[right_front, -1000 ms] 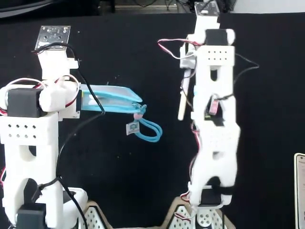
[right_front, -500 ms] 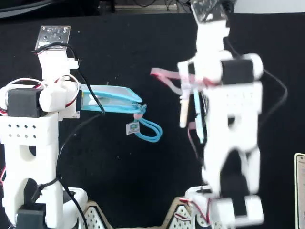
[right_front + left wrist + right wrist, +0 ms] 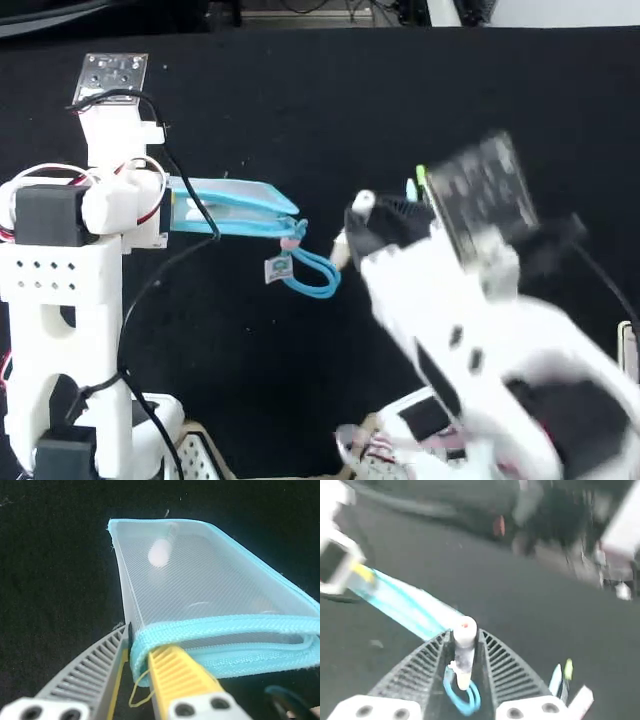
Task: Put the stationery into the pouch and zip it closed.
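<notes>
- Two arms stand at a black worktop, each with its jaws closed on something.
- On one side, the left gripper clamps a short end of the pale blue mesh pouch. Its yellow jaw and grey jaw press together on the zip-edged corner.
- From that grip the pouch stretches sideways toward the other arm.
- Through the mesh near the pouch's gripped end a pale shape shows; what it is cannot be told.
- At the far end trail a blue cord loop and a small tag.
- Opposite, the right gripper pinches a white stick with a red dot on its tip, gripped lengthwise between the jaws.
- In the high view the white stick sits just beside the cord loop, near the pouch's far end and outside the pouch.
- Beyond the right arm, a blue pen and a yellow-green pen lie side by side on the worktop. A white piece lies near them, well apart from the pouch.
</notes>
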